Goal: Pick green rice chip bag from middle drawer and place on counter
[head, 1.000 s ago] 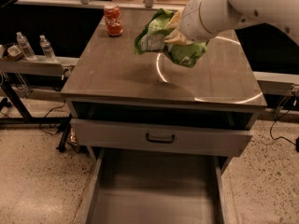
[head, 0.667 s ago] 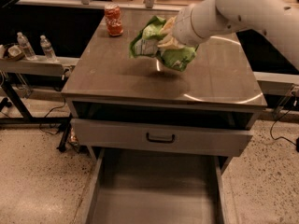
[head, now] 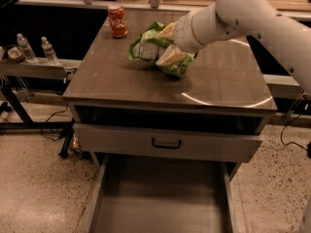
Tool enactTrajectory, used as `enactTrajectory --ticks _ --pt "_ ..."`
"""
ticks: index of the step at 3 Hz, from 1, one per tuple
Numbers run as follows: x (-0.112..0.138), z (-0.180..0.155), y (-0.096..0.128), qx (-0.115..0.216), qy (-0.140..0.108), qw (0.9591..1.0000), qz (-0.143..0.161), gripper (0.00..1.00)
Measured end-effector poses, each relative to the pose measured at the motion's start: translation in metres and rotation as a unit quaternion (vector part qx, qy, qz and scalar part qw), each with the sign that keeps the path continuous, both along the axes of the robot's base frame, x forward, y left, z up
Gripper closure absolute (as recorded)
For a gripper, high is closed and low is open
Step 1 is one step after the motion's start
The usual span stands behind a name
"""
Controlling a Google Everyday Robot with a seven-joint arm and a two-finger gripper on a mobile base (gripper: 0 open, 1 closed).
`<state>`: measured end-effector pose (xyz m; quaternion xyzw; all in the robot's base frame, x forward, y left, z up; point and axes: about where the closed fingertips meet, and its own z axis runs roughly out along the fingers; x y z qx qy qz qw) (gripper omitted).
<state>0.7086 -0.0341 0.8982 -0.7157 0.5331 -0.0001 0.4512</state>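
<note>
The green rice chip bag [head: 146, 46] is crinkly light green with a white label panel. It is being released at the counter [head: 223, 84], left of the middle, and its lower edge looks to touch or nearly touch the top. My gripper [head: 168, 44] reaches in from the right on the white arm and is opening at the bag, with one cream finger above it and one below. The middle drawer [head: 160, 203] stands pulled open at the bottom of the view, and its grey floor is bare.
A red can [head: 117, 19] stands at the counter's back left corner, close to the bag. A closed drawer front with a dark handle [head: 165, 143] sits above the open drawer. Two water bottles [head: 48, 50] stand on the narrow side shelf at left.
My gripper has carried the bag leftward and slightly lower over the counter, closer to the red can.
</note>
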Motion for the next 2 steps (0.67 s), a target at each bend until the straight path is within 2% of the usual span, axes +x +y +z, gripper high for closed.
enactTrajectory --ticks 1,2 --pt "-0.0076 0.0003 0.0027 -0.001 0.004 0.9998 0.017 0.0" --pt "-0.0076 0.0003 0.0028 -0.001 0.004 0.9998 0.017 0.0"
